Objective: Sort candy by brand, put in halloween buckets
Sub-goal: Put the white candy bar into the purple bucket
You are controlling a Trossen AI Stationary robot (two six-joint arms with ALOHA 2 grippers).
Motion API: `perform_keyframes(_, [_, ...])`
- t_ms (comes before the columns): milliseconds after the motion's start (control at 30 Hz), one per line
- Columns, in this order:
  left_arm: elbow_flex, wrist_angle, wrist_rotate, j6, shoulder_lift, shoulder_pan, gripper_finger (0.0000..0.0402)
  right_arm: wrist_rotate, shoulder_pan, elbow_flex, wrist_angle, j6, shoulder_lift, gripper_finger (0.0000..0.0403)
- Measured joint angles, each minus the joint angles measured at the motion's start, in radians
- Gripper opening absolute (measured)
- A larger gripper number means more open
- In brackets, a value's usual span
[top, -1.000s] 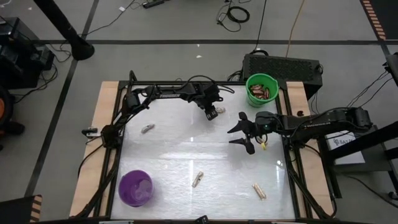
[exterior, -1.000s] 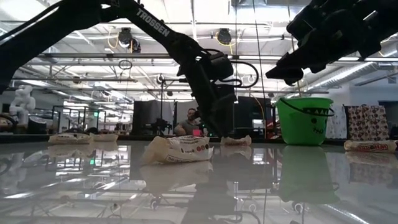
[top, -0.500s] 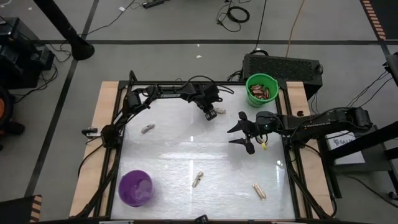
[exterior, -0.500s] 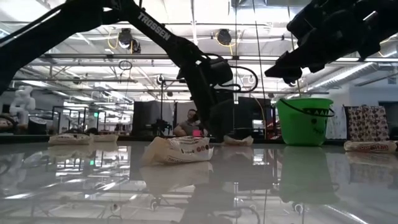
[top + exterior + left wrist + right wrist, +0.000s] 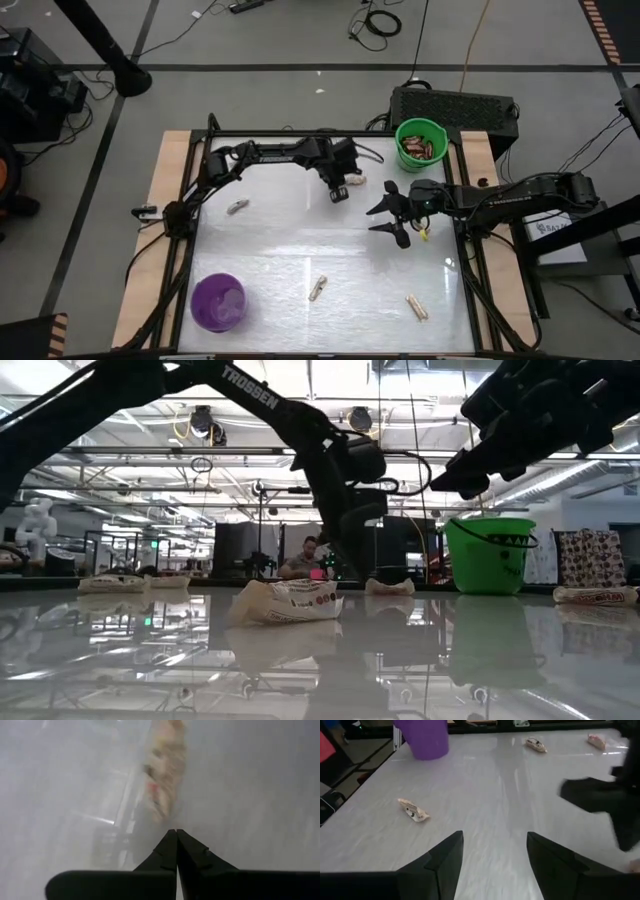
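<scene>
My left gripper is shut and low over the table at the far middle. Its tips point at a pale candy lying just beyond them, which also shows in the high view. My right gripper is open and empty, raised above the table right of centre. The green bucket stands at the far right corner with several candies inside. The purple bucket stands at the near left. Four more pale candies lie flat on the table: two at the left, one near the middle, one at the near right. My left gripper's shut fingertips stand right at the nearest end of the pale candy, which lies flat on the table. I cannot tell whether they touch it.
The table top is white and glossy, with a dark frame along its edges. A dark box sits behind the green bucket. Open table lies between the two arms and the near candies. A person sits far back in the room.
My left gripper has gone a little toward the table's near edge, staying low, and has shut beside the pale candy.
</scene>
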State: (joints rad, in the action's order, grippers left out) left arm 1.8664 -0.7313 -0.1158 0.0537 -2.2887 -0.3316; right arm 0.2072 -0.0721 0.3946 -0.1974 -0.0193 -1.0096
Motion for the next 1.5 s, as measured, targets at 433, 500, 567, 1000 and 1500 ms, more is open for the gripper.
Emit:
perform_keyframes(433, [0.037, 0.054, 0.318, 0.118, 0.0, 0.077, 0.0068, 0.0, 0.0, 0.0, 0.015, -0.048, 0.0, 0.021])
perform_keyframes(500, [0.052, 0.045, 0.286, 0.12, 0.001, 0.066, 0.0105, 0.0, 0.0, 0.0, 0.015, -0.048, 0.0, 0.021])
perform_keyframes(567, [0.052, 0.042, 0.267, 0.125, 0.001, 0.047, 0.0145, 0.0, 0.0, 0.0, 0.015, -0.044, 0.0, 0.021])
perform_keyframes(1000, [0.051, 0.048, 0.132, 0.015, 0.0, -0.025, 0.025, 0.0, 0.0, 0.0, 0.013, 0.065, 0.0, 0.021])
perform_keyframes(1500, [0.136, -0.298, 0.356, 0.131, 0.068, 0.034, 0.0251, -0.54, -0.091, -0.025, -0.044, 0.072, -0.089, 0.021])
